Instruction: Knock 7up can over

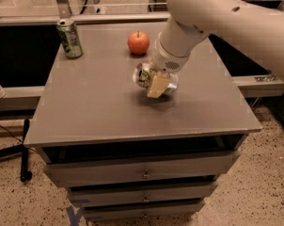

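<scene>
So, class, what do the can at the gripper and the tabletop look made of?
The 7up can: thin metal, likely aluminium, with silvery glints on its rim. The tabletop: matte grey, painted metal or laminate, with a soft even sheen. The gripper releases the can mid-table.

The tan end effector (156, 85) sits at mid-counter against the 7up can (144, 75), which is silver-white with green lettering. Counter (85, 108): uniform grey. Apple (138, 43): red-orange. Rear can (69, 39): dark green. Arm (212, 18): white.
</scene>
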